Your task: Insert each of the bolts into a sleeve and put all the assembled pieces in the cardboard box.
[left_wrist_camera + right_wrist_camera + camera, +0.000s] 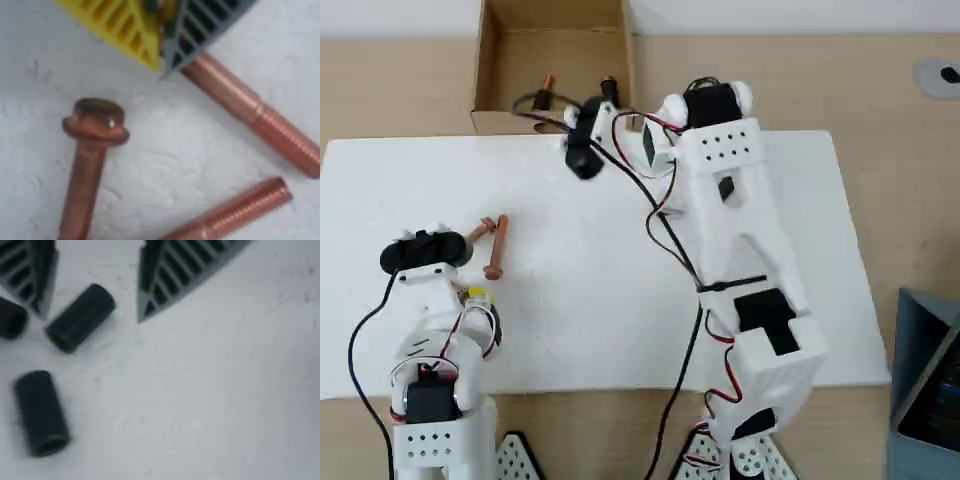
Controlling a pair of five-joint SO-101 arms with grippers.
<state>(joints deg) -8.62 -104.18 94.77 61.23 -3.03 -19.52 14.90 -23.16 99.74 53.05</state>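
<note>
Room first: your white mat [570, 310] covered most of the wooden desk [880, 90]. Its widest bare stretch lay in the middle, between the left arm [435, 400] at the near left corner and the right arm [740, 230]. That right arm lay stretched from the near edge to the far edge over the mat's right half. A black cable [665, 235] trailed along its left side. The cardboard box [488, 70] stood open at the far left, its near wall just beside the mat's far edge. Off the mat, a blue-grey bin [925, 380] sat at the near right of the desk and a grey disc [938, 75] at the far right.

Your left gripper [161, 62] hung low over the left of the mat, its yellow and grey fingers brought together at the tips. Copper bolts [496, 245] lay loose there. One bolt [250, 117] ran out from under the grey finger, and you could not tell whether it was pinched. A second bolt [92, 125] showed its flanged head, and a third bolt [235, 210] lay apart from both.

Your right gripper [92, 310] was at the mat's far edge, near the box's near right corner, spread wide and holding nothing. Three dark sleeves [40, 412] lay on the mat below it, one sleeve [80, 317] partly between the fingertips.

Two copper pieces [548, 88] rested inside the box near its near wall; you could not tell whether sleeves were on them.
</note>
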